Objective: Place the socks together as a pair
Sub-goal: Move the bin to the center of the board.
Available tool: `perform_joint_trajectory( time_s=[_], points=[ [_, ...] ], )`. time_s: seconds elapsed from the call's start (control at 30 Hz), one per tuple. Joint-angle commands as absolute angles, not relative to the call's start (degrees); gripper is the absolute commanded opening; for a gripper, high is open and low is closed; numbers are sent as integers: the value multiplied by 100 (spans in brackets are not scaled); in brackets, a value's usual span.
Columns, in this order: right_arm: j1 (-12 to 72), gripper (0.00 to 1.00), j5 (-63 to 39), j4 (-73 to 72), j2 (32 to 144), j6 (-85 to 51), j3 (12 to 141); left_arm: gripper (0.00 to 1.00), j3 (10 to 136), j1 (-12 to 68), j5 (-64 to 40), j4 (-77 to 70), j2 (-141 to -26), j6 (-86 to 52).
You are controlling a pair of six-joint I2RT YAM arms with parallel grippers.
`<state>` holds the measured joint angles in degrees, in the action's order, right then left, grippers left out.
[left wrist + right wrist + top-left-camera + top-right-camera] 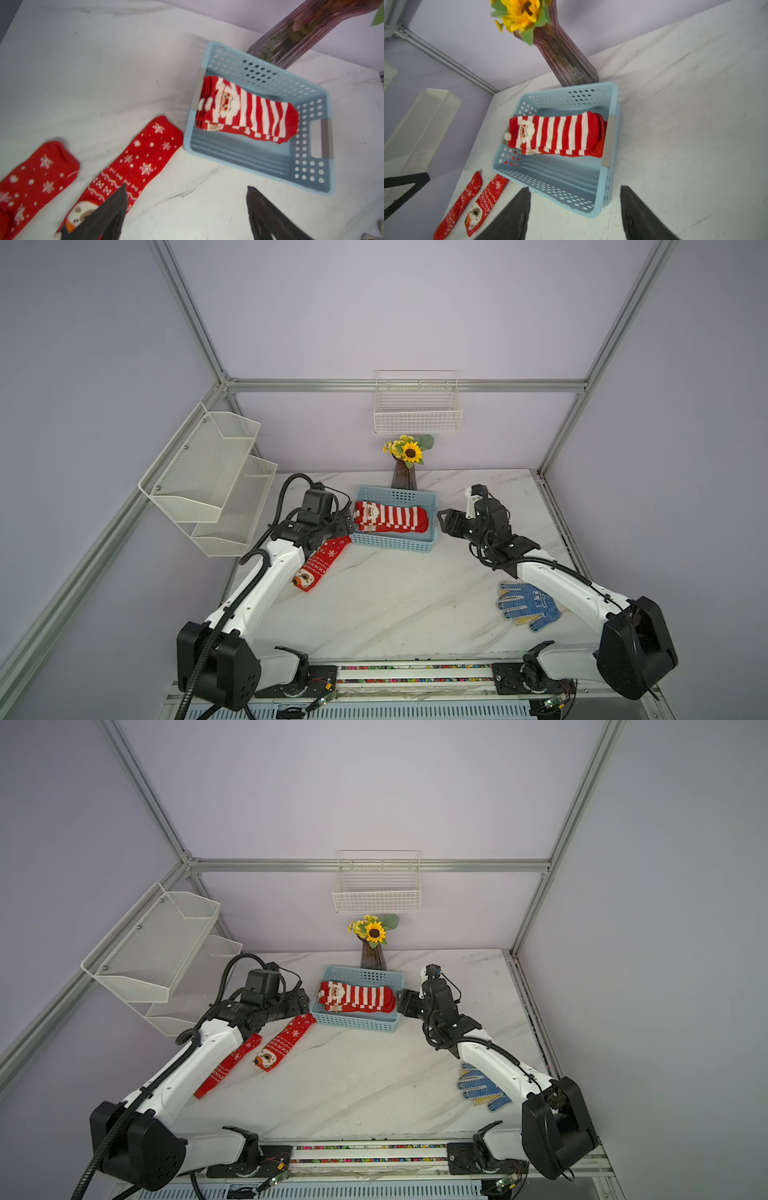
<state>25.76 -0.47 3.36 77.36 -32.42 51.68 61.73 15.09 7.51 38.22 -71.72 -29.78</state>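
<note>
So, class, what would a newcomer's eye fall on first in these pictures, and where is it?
The stacked red-and-white striped Santa socks stand out first, lying inside the pale blue perforated plastic basket towards the table's back. Next come two red snowflake socks flat on the white marble tabletop beside the left arm, and a yellow sunflower bouquet behind the basket.

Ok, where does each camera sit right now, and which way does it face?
Top views: high above the robot's base, looking down across the table; left arm and right arm show.
Left wrist: faces past the open left gripper toward the snowman sock and blue basket.
Right wrist: faces past the open right gripper toward the basket and vase.
Shared: all views show the striped Santa socks in the basket.
</note>
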Motion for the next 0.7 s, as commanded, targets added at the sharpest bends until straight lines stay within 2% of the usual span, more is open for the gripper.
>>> perform_joint_trajectory(
  time_s=[0.0, 0.27, 0.5, 0.67],
  points=[
    [2558, 71, -278, 322, 7989, -3331, 5204, 88, 5512, 1402, 1048, 4205, -6596, -3536],
    [2506, 72, -347, 220, 9386, -3147, 5929, 88, 4336, 1013, 1362, 4327, -5696, -4346],
    [2470, 73, 77, 264, 10272, -3283, 6578, 89, 3959, 729, 1340, 4340, -5689, -4694],
    [2322, 68, 444, 508, 10737, -3244, 6954, 89, 3667, 698, 1388, 4224, -5681, -4963]
  ],
)
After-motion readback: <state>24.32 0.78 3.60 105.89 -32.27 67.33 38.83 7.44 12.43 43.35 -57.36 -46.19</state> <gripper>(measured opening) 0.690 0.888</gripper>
